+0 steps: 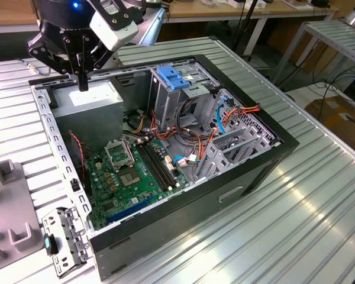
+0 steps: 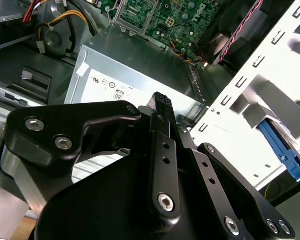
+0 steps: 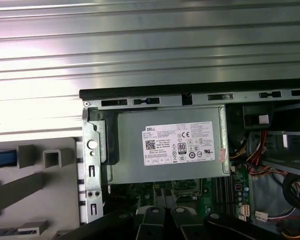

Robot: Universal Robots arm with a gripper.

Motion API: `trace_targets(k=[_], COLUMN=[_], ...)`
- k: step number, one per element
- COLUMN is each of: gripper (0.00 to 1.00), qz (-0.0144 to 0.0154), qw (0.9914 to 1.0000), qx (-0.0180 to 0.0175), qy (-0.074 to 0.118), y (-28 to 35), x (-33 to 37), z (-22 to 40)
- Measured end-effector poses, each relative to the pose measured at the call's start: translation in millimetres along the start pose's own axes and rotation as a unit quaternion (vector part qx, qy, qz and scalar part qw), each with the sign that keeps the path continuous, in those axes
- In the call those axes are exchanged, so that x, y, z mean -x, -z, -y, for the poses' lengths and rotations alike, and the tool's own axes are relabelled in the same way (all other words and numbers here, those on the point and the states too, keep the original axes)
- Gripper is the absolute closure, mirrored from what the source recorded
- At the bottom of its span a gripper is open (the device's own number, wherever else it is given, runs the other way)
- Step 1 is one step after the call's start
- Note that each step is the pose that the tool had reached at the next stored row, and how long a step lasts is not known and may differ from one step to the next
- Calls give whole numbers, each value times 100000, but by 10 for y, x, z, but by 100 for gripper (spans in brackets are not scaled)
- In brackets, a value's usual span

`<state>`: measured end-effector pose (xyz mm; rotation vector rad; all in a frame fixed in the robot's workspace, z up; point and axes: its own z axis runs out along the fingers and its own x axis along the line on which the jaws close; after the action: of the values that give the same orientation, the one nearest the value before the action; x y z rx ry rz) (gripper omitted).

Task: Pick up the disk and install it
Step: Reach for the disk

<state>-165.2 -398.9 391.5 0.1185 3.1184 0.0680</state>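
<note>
- The disk [image 3: 0, 159] seems to lie on the grey holder [image 1: 12, 236] just outside the case [image 1: 165, 219]. In the first wrist view a thin blue strip peeks in there. It is likely one of the disk's side rails, but too little shows to be sure.
- A disk like this is likely hard and stiff. It is probably a bit heavy for how small it is.
- Its metal faces would be smooth and could slip. The plastic rails on its long sides should give a better hold.
- The best place to take it is likely across the two long sides, near the middle, so it does not tip.
- It is likely easy to hurt inside, so bumps and drops would be bad for it.
- The gripper [image 1: 83, 86] is well apart from the disk. It hangs over the power box [image 3: 165, 172] in a corner of the open case. Its fingers look pressed together, with nothing between them.
- Deeper in the case, toward the exterior view's right, a blue latch [image 1: 176, 78] sits on top of the metal drive cage. Wires and a green board lie below it.
- The case rests on a ribbed metal table [image 1: 296, 225].
</note>
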Motion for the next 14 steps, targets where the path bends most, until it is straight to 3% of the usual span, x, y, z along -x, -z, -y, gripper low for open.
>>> trace_targets(k=[14], gripper=[89], qz=[-34], qw=[100000], qx=[-4], qy=[5], y=[0], x=[-105], z=[8])
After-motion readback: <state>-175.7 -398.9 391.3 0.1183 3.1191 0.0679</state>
